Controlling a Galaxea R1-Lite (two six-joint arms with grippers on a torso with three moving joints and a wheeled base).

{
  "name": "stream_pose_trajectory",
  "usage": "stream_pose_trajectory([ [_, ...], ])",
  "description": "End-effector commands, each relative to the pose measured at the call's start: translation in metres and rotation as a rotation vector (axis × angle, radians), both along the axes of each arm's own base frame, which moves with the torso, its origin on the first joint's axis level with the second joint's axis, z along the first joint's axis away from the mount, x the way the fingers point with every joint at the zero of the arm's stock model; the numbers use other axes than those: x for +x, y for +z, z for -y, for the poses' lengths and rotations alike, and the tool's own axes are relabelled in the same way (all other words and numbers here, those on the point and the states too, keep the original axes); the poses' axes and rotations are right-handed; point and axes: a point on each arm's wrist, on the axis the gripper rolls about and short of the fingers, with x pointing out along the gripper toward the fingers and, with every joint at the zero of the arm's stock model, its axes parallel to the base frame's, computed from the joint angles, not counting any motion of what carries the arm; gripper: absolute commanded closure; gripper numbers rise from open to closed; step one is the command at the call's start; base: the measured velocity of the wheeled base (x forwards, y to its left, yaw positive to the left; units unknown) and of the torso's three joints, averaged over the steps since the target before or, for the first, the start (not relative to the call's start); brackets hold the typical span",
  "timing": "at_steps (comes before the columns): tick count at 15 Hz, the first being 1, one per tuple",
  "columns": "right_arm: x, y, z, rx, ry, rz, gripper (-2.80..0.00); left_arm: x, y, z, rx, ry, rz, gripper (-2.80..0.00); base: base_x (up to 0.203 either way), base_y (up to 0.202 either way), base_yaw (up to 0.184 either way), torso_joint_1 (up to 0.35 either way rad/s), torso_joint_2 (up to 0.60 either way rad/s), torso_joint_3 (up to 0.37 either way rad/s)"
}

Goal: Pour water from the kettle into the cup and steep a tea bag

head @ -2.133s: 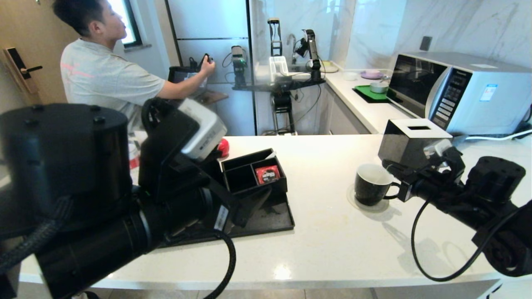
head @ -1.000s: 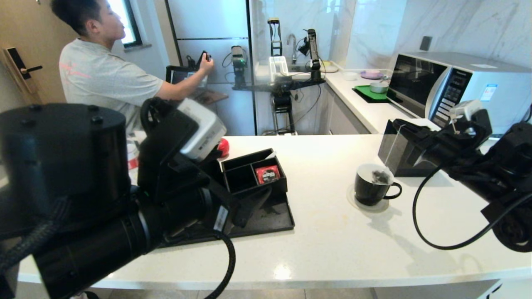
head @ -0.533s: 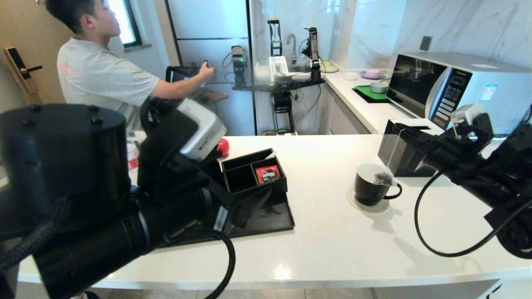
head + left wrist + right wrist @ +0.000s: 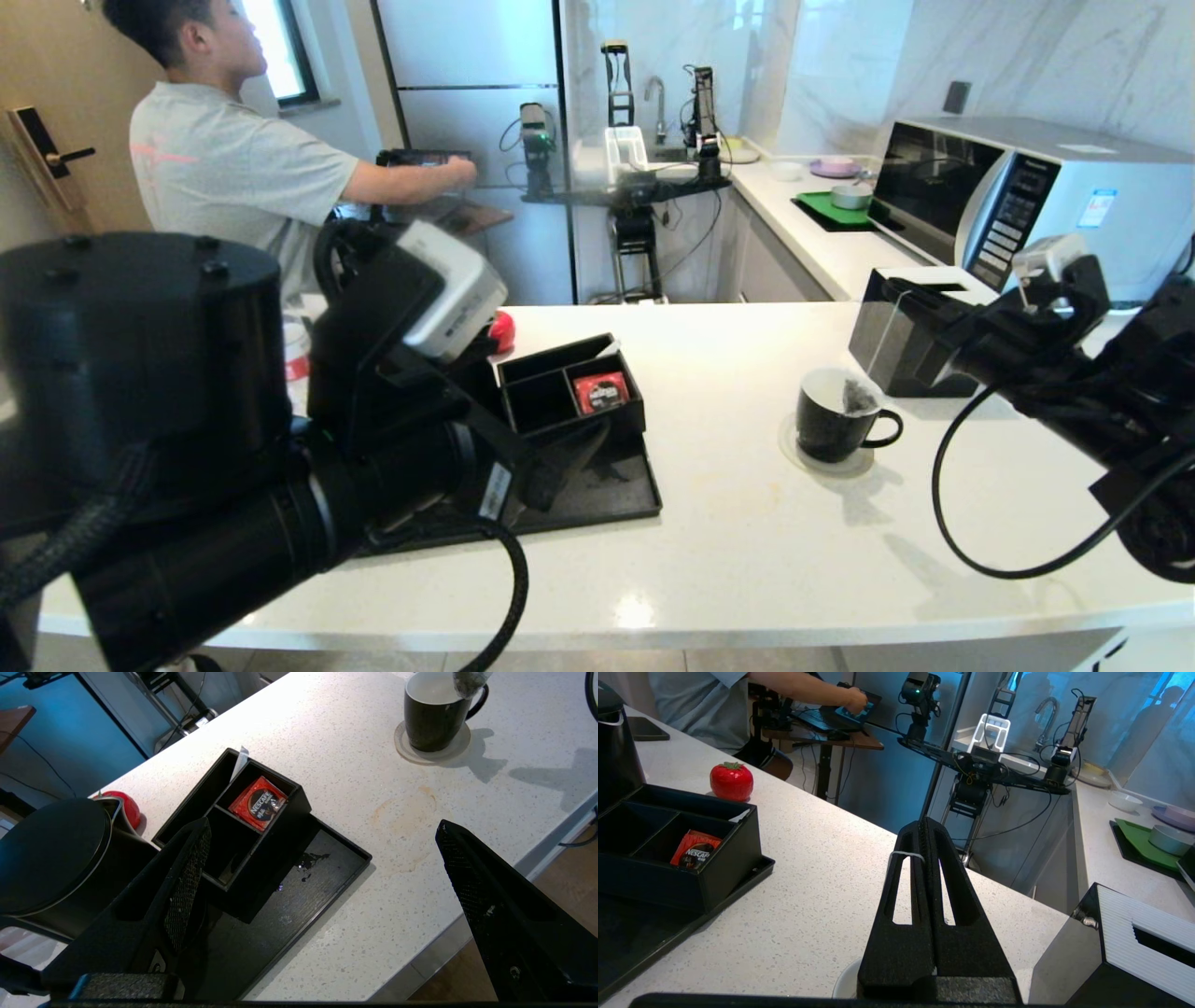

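The black cup [image 4: 834,417], white inside, stands on a round coaster at the counter's right. The grey tea bag [image 4: 857,397] hangs at its mouth, near the handle side, also shown in the left wrist view as the tea bag [image 4: 467,681] over the cup [image 4: 432,723]. Its thin string [image 4: 901,854] runs up to my right gripper [image 4: 901,291], shut on it above and right of the cup. My left gripper [image 4: 322,826] hovers open over the black tray, empty. The black kettle [image 4: 46,858] stands beside it, hidden behind my left arm in the head view.
A black tray [image 4: 611,495] holds a divided organizer [image 4: 569,387] with a red sachet [image 4: 600,392]. A black tissue box [image 4: 910,327] stands just behind the cup, under my right arm. A red tomato-shaped thing [image 4: 731,780] and a microwave [image 4: 1027,201] are farther back. A person works beyond the counter.
My right gripper rose from beside the cup's handle, drawing the tea bag up by its string to the cup's mouth. Over the last half second the bag only swings slightly. The left arm stays still.
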Motion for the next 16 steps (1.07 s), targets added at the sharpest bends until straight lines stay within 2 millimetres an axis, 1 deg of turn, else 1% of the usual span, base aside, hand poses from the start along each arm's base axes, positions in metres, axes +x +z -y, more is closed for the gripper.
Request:
stream_pose_trajectory([
  [1,-0.0002,0.0011,0.0,-0.002,0.002,0.01,0.0,0.0,0.0004,0.0,-0.001,0.001,0.003,-2.8,0.0,0.0,0.0,0.0,0.0,0.0],
  [16,-0.001,0.0023,-0.0004,-0.001,0.004,0.013,0.0,-0.0028,0.0017,-0.003,-0.007,0.001,0.008,-2.8,0.0,0.0,0.0,0.0,0.0,0.0],
])
